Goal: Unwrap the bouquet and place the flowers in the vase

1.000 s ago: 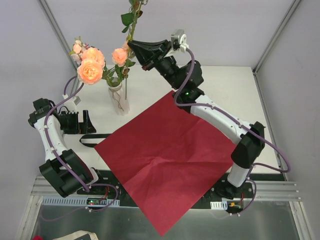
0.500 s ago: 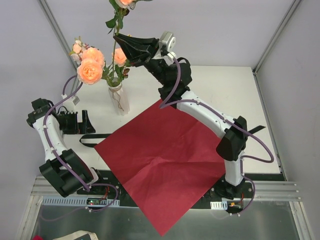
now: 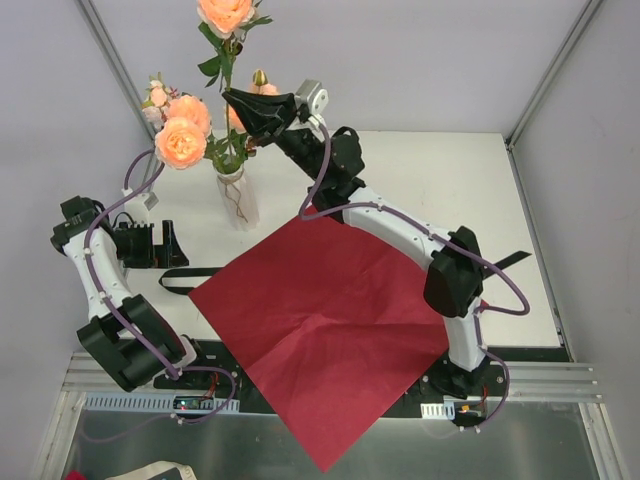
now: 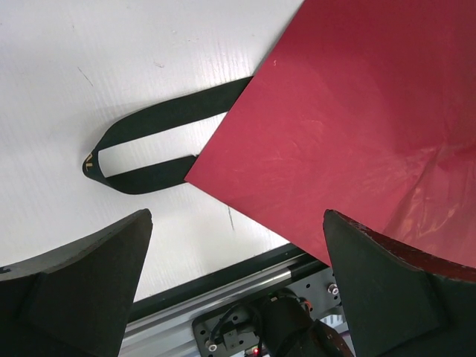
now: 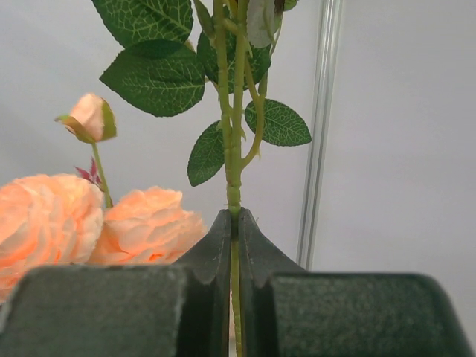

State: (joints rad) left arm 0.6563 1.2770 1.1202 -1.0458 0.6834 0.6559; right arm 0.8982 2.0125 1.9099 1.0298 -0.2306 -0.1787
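The right tool [image 3: 234,97] is raised at the far left of the tabletop [image 3: 440,180], its fingers pressed together on the thin green stem of a single flower [image 3: 225,12]. The wrist view shows the two dark pads meeting on that stem [image 5: 233,149], with leaves just above the grip. The peach bloom stands high above the tool. The stem runs down from the grip toward the vase [image 3: 238,205], but foliage hides its lower end, so I cannot tell whether it has reached the mouth. The white vase stands upright near the tabletop's far-left corner and already holds the other flowers [image 3: 180,140], peach and pale pink blooms that lean left. The red paper sheet [image 3: 330,310] lies unfolded and flat in the middle of the tabletop, its near corner hanging past the front edge. The black ribbon [image 3: 185,278] lies looped by the sheet's left corner, one end tucked under it [image 4: 149,149]. The left tool [image 3: 172,243] hovers low over that spot, fingers spread wide and holding nothing [image 4: 236,216].
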